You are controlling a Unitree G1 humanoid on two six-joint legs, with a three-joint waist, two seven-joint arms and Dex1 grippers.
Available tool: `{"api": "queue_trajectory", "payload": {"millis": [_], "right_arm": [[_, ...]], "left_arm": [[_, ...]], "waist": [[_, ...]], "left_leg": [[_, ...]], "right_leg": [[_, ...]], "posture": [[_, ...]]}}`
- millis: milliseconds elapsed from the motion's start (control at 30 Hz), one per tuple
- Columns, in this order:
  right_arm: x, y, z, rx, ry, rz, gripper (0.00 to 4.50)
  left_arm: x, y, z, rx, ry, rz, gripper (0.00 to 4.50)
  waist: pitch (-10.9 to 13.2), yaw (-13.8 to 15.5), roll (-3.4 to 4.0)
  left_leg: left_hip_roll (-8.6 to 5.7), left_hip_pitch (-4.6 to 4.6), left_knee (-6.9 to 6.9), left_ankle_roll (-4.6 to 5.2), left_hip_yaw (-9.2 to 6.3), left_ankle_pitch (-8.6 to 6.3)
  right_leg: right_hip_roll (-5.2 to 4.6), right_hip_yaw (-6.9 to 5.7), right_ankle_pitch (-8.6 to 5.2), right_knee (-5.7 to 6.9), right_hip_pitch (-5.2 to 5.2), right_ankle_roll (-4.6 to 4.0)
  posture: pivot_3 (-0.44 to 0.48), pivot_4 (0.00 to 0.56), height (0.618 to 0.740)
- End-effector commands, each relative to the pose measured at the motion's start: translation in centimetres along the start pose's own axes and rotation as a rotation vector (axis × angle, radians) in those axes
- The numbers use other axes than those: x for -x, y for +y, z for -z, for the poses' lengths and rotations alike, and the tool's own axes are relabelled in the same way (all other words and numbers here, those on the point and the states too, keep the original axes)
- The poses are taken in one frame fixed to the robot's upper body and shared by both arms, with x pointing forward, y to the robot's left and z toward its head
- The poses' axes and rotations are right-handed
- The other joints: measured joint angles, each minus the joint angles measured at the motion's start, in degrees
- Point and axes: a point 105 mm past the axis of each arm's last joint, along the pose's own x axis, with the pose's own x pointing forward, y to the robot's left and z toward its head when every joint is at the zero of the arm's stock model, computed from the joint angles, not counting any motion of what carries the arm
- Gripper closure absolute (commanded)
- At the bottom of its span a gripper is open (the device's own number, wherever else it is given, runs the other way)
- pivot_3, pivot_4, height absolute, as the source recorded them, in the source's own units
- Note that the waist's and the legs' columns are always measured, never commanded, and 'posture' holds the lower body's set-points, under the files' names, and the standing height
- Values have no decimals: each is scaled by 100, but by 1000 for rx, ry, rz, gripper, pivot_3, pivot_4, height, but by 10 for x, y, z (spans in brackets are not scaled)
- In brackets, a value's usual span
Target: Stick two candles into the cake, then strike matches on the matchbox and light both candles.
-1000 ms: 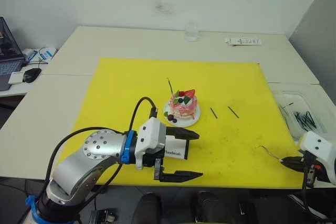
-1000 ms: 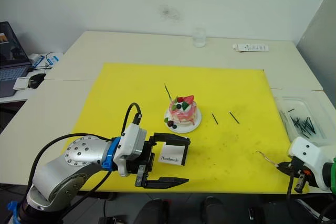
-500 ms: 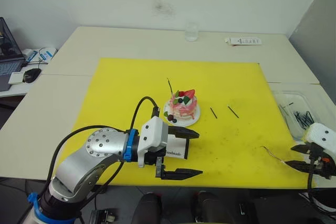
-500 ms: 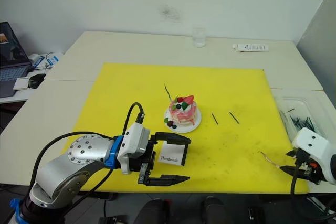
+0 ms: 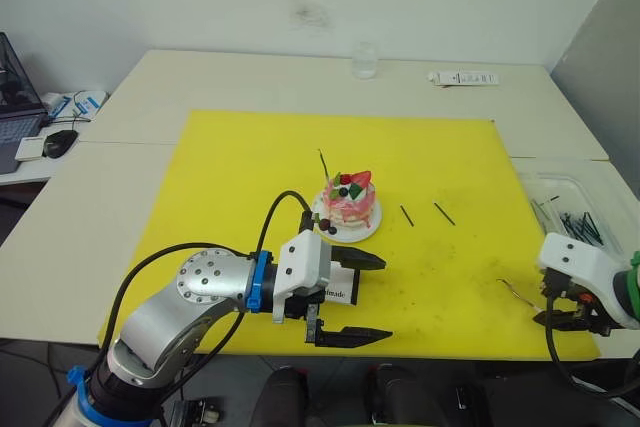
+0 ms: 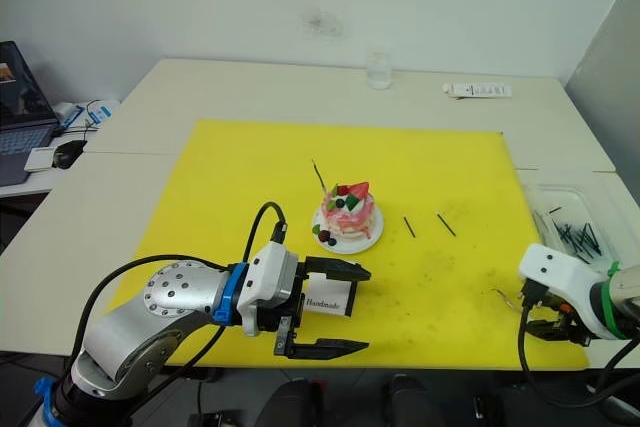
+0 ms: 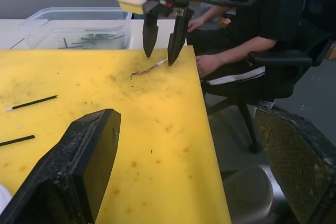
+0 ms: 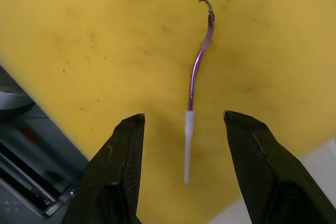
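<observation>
The right gripper (image 8: 184, 169) has moved left over the near right edge of the yellow mat (image 5: 240, 157) and now has its fingers apart around the loose candle (image 8: 197, 77). On the left, the left gripper (image 5: 358, 297) is wide open above the matchbox (image 5: 338, 287). Just beyond stands the cake (image 5: 347, 203) with one candle (image 5: 324, 165) in it, two matches (image 5: 425, 213) to its right.

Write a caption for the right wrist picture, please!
Open right end effector poised over a curved candle lying on the yellow mat.
</observation>
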Motion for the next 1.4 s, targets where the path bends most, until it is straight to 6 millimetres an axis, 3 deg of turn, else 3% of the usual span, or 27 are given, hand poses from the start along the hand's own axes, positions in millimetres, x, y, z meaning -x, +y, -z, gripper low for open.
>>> {"api": "queue_trajectory", "payload": {"millis": [33, 233, 333, 500, 533, 733, 833, 967, 1100, 1267, 1400], "right_arm": [[-2, -3, 1, 18, 20, 13, 2032], [-7, -7, 2, -3, 16, 5, 2032], [-8, -8, 1, -9, 13, -2, 2589], [-9, -8, 0, -16, 11, -11, 4307], [-9, -9, 0, -16, 11, -11, 4467], [8, -13, -13, -34, -56, -3, 4467], [33, -11, -37, -38, -188, -19, 4467], [53, 0, -86, -14, -503, -54, 4467], [61, 6, -154, 27, -925, -2, 4467], [70, 15, -207, 61, -1328, 64, 4467], [57, 18, -226, -15, -1494, 75, 4467]], "left_arm": [[-1, -3, -6, -37, -18, 2, 0], [-2, 1, -9, -43, -9, 0, 0], [-2, 1, -8, -45, -3, 0, 0], [-2, 3, -7, -46, 0, -2, 0], [-2, 3, -8, -46, 0, -2, 0], [4, 6, -7, -31, 17, -28, 0], [17, 11, -5, -15, 32, -99, 0], [35, 18, -5, -1, 36, -238, 0], [51, 21, 0, 14, 53, -340, 0], [66, 35, -2, 36, 9, -484, 0], [69, 39, 0, 63, -10, -532, 0]], "waist": [[0, 0, 0], [0, -2, 1], [-1, -4, 1], [-1, -3, 1], [-1, -3, 1], [-1, -4, 1], [0, -16, 4], [0, -34, -1], [-2, -89, -17], [1, -68, -5], [-1, -77, -8]], "left_leg": [[0, 0, 0, 0, 0, 0], [0, 1, 3, 0, 0, 0], [1, 2, 3, 0, 3, 0], [1, 2, 2, 0, 1, 0], [2, 2, 2, 0, 0, 0], [1, 2, 2, 0, 2, 0], [2, 2, 2, 0, 2, 0], [11, 5, 0, 0, -6, 0], [10, 6, -2, 0, -11, 0], [11, -5, 0, -1, -12, 1], [6, -7, -1, -1, 1, 0]], "right_leg": [[0, 0, 0, 0, 0, 0], [0, 0, 1, 2, 1, 0], [0, 2, 1, 3, 1, 0], [0, 0, 1, 3, 0, 0], [1, -1, 1, 3, 0, 0], [0, 1, 1, 3, 0, 0], [1, 1, 1, 5, -1, 0], [2, -3, 1, 5, 1, 0], [11, -3, 5, 5, 1, -5], [15, -5, 6, 8, -6, -6], [3, 3, 6, 3, -7, -5]], "posture": [[0, 150, 740], [0, 150, 740], [0, 150, 740], [0, 150, 740], [0, 150, 740], [0, 150, 740], [0, 150, 740], [0, 150, 740], [0, 150, 740], [0, 150, 740], [0, 150, 740]]}}
